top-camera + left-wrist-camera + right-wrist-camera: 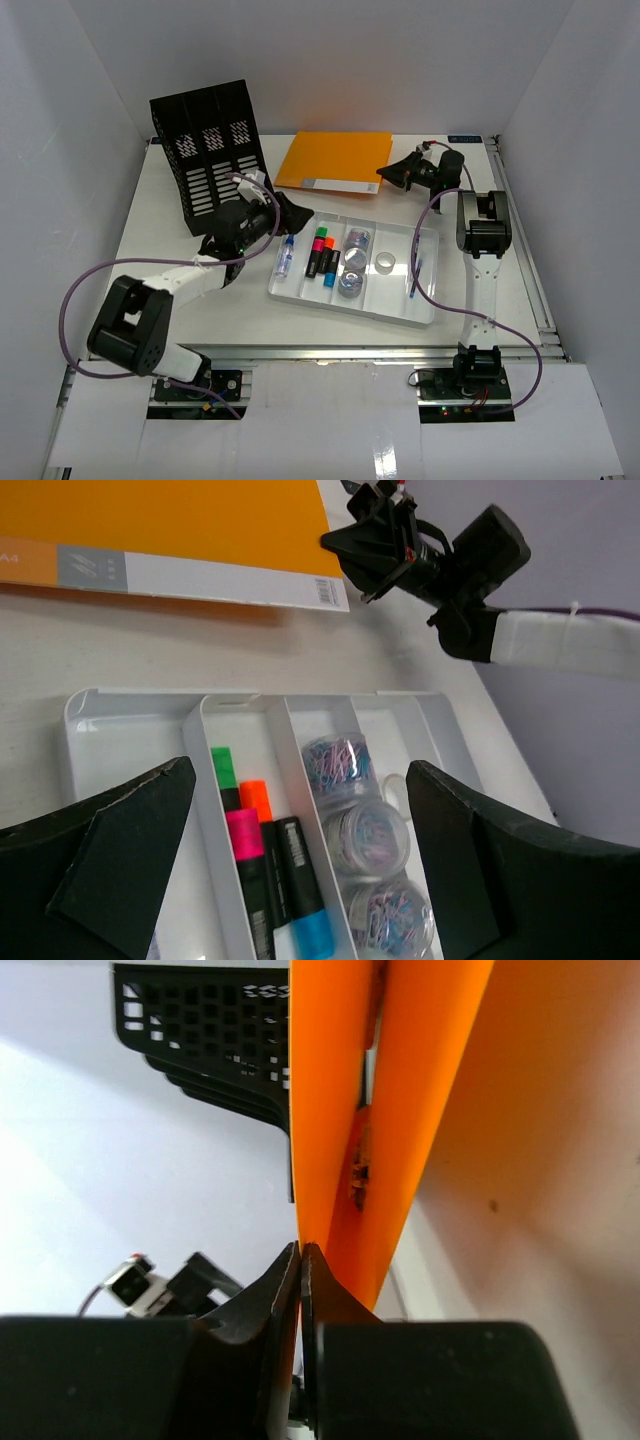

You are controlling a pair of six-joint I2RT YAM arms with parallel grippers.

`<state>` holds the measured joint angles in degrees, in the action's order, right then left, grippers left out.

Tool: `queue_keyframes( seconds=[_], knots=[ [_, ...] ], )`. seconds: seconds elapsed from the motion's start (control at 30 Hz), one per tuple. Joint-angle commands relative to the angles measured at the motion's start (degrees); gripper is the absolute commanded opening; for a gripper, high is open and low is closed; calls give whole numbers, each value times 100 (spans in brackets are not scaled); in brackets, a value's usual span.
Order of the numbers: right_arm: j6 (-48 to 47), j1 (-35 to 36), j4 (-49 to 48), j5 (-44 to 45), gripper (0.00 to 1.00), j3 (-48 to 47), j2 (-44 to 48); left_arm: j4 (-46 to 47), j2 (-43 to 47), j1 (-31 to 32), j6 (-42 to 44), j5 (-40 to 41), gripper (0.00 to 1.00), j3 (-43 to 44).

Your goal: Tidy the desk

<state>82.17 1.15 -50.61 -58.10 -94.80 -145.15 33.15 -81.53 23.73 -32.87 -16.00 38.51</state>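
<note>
Left arm point(165, 285) stretches low from its near-left base toward the middle, wrist angled right. The left gripper point(292, 214) has its fingers point(110, 870) spread wide with nothing between them. Right arm point(482, 265) stands up from the near-right base and bends left at the far end. The right gripper point(387, 172) is pinched tight on the edge of the orange folder point(335, 160).

The desk point(150, 222) and the compartmented tray point(385, 292) are white. The folder point(335, 158) is bright orange, with a white label strip bearing a barcode. The file rack point(205, 160) is black, patterned with slots and small holes. The highlighter caps are green point(222, 765), orange point(256, 798), pink point(243, 835) and blue point(312, 932). The clear jars point(337, 765) hold pastel multicoloured paper clips.
</note>
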Motion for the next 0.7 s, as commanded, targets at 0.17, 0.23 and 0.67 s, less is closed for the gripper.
queue_keyframes(
  seconds=[0.17, 0.23, 0.67],
  knots=[
    [1529, -44, -1749, -49, 8, 254, 604, 1339, -1140, -17, -1380, 675, 98, 788],
    [1652, -44, -1844, -33, 8, 298, 656, 1376, -1456, -7, -1681, 764, 98, 920],
    [2077, -211, -2181, 76, 8, 543, 992, 1466, -2919, 353, -3231, 1455, 98, 2011]
  ],
)
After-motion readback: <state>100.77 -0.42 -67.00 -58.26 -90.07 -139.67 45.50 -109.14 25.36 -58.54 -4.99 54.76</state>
